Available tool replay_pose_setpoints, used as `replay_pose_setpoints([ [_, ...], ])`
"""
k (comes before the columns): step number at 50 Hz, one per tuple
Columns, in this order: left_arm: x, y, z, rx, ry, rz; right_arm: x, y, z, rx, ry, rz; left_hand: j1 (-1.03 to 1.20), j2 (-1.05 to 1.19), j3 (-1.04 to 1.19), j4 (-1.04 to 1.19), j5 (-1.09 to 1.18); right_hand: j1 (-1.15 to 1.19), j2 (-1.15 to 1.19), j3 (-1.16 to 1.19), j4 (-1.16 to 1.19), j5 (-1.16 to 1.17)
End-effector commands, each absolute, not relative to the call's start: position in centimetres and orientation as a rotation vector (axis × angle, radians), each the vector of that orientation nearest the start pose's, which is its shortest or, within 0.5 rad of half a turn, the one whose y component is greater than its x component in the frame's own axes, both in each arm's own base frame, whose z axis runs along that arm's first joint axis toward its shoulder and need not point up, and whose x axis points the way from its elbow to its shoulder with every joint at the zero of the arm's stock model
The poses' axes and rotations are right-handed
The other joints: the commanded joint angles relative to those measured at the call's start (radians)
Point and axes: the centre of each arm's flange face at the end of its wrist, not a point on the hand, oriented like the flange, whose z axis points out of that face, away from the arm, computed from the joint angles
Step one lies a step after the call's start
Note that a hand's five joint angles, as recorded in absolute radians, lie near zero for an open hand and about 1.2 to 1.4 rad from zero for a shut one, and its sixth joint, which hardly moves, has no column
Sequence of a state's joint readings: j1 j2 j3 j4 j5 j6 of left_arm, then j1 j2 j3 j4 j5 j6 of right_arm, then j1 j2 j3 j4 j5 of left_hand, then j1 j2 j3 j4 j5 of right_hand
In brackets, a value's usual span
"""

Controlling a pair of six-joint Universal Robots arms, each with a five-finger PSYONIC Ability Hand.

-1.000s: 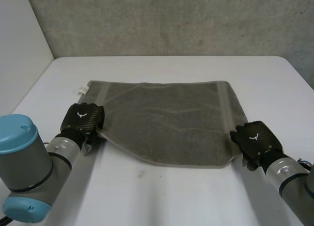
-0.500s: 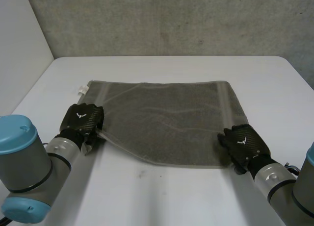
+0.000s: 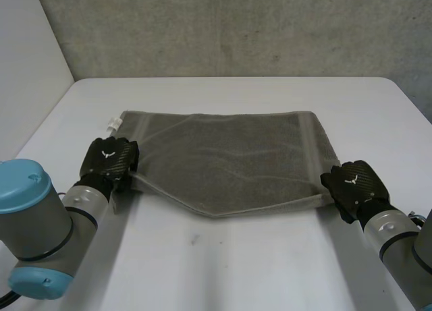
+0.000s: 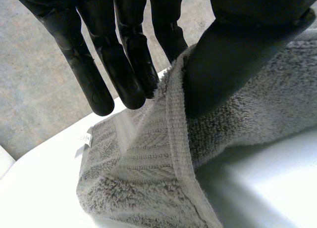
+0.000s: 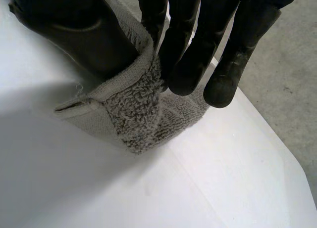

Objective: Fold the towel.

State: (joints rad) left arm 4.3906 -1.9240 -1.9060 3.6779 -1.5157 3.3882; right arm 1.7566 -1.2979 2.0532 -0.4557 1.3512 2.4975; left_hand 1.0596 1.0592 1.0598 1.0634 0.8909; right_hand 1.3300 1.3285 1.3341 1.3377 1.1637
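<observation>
The towel (image 3: 229,159) lies spread on the middle of the bench (image 3: 236,270). The left hand (image 3: 109,159) pinches its corner at 8 o'clock, and the right hand (image 3: 352,183) pinches its corner at 4 o'clock. A label (image 3: 113,124) sits at the 10 o'clock corner. A wall (image 3: 236,27) stands behind the bench, at 12 o'clock.

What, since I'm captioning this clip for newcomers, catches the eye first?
A grey towel lies spread across the middle of the white table. The left robot hand pinches its near left corner and the right robot hand its near right corner, with the near edge dipping into a shallow V between them.
</observation>
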Motion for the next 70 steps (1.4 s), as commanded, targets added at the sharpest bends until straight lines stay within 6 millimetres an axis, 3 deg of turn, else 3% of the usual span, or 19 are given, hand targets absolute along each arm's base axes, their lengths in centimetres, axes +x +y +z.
replay_pose_setpoints([
  [1, -22.4, -27.7, 13.6, 0.712, 2.345, -2.07, 19.2, -25.7, 13.6, -1.193, 2.327, -1.929, -0.305, -0.304, -0.305, -0.308, -0.311, 0.066, 0.068, 0.062, 0.059, 0.058],
  [26, -21.2, -27.9, 12.9, 0.693, 2.367, -1.987, 17.6, -26.8, 14.9, -1.14, 2.333, -1.99, -0.277, -0.276, -0.277, -0.28, -0.282, 0.066, 0.068, 0.062, 0.059, 0.058],
  [31, -20.5, -28.1, 13.0, 0.695, 2.355, -1.96, 17.6, -26.9, 15.0, -1.137, 2.329, -1.996, -0.053, -0.053, -0.054, -0.057, -0.059, 0.066, 0.068, 0.062, 0.059, 0.058],
  [35, -20.4, -27.9, 13.6, 0.709, 2.326, -1.968, 17.5, -26.9, 15.2, -1.132, 2.326, -2.009, 0.335, 0.335, 0.335, 0.331, 0.329, 0.066, 0.068, 0.062, 0.059, 0.058],
  [41, -20.2, -27.4, 15.6, 0.713, 2.248, -2.027, 17.1, -27.1, 16.2, -1.114, 2.319, -2.062, 0.337, 0.337, 0.336, 0.333, 0.331, 0.066, 0.068, 0.062, 0.059, 0.058],
  [45, -20.2, -27.1, 18.0, 0.7, 2.161, -2.106, 17.1, -26.8, 20.1, -1.094, 2.232, -2.2, 0.337, 0.337, 0.336, 0.333, 0.331, 0.066, 0.068, 0.062, 0.059, 0.058],
  [46, -20.1, -26.7, 20.0, 0.686, 2.096, -2.166, 17.1, -26.8, 20.1, -1.094, 2.231, -2.2, 0.337, 0.337, 0.336, 0.333, 0.331, 0.066, 0.068, 0.062, 0.059, 0.058],
  [47, -20.1, -26.7, 20.0, 0.686, 2.096, -2.167, 17.1, -26.6, 22.3, -1.082, 2.19, -2.259, 0.337, 0.337, 0.336, 0.333, 0.331, 0.066, 0.068, 0.062, 0.059, 0.058],
  [48, -20.0, -26.2, 22.3, 0.667, 2.021, -2.235, 17.1, -26.3, 24.7, -1.078, 2.156, -2.303, 0.337, 0.337, 0.336, 0.333, 0.331, 0.066, 0.068, 0.062, 0.059, 0.058],
  [49, -19.9, -25.4, 24.9, 0.652, 1.941, -2.309, 17.1, -26.3, 24.7, -1.078, 2.155, -2.303, 0.337, 0.337, 0.336, 0.333, 0.331, 0.066, 0.068, 0.062, 0.059, 0.058],
  [50, -19.9, -25.4, 24.9, 0.652, 1.94, -2.31, 17.0, -26.1, 27.0, -1.072, 2.127, -2.343, 0.337, 0.337, 0.336, 0.333, 0.331, 0.066, 0.068, 0.062, 0.059, 0.058],
  [51, -19.8, -24.6, 26.9, 0.636, 1.877, -2.363, 17.1, -25.7, 29.5, -1.079, 2.083, -2.378, 0.337, 0.337, 0.336, 0.333, 0.331, 0.066, 0.068, 0.062, 0.059, 0.058],
  [52, -19.7, -23.6, 29.4, 0.621, 1.803, -2.423, 17.1, -25.7, 29.5, -1.08, 2.082, -2.378, 0.337, 0.337, 0.336, 0.333, 0.331, 0.066, 0.068, 0.062, 0.059, 0.058],
  [53, -19.7, -23.6, 29.5, 0.621, 1.802, -2.424, 17.2, -25.4, 32.0, -1.089, 2.031, -2.416, 0.337, 0.337, 0.336, 0.333, 0.331, 0.066, 0.068, 0.062, 0.059, 0.058],
  [54, -19.5, -22.6, 31.9, 0.6, 1.728, -2.481, 17.2, -25.2, 34.2, -1.094, 1.992, -2.446, 0.337, 0.337, 0.336, 0.333, 0.331, 0.066, 0.068, 0.062, 0.059, 0.058],
  [58, -19.0, -20.6, 36.5, 0.568, 1.638, -2.548, 17.0, -24.7, 38.0, -1.097, 1.972, -2.47, 0.337, 0.337, 0.336, 0.333, 0.331, 0.066, 0.068, 0.062, 0.059, 0.058],
  [62, -19.0, -20.4, 37.5, 0.574, 1.667, -2.533, 16.4, -24.2, 40.9, -1.108, 2.042, -2.409, 0.337, 0.337, 0.336, 0.333, 0.331, 0.066, 0.068, 0.062, 0.059, 0.058],
  [65, -19.0, -21.0, 36.7, 0.6, 1.75, -2.469, 16.0, -24.5, 41.0, -1.115, 2.098, -2.36, 0.337, 0.337, 0.336, 0.333, 0.331, 0.066, 0.068, 0.062, 0.059, 0.058],
  [70, -19.7, -23.9, 32.6, 0.666, 1.963, -2.294, 15.8, -27.5, 37.4, -1.285, 2.301, -2.062, 0.337, 0.337, 0.336, 0.333, 0.331, 0.066, 0.068, 0.062, 0.059, 0.058],
])
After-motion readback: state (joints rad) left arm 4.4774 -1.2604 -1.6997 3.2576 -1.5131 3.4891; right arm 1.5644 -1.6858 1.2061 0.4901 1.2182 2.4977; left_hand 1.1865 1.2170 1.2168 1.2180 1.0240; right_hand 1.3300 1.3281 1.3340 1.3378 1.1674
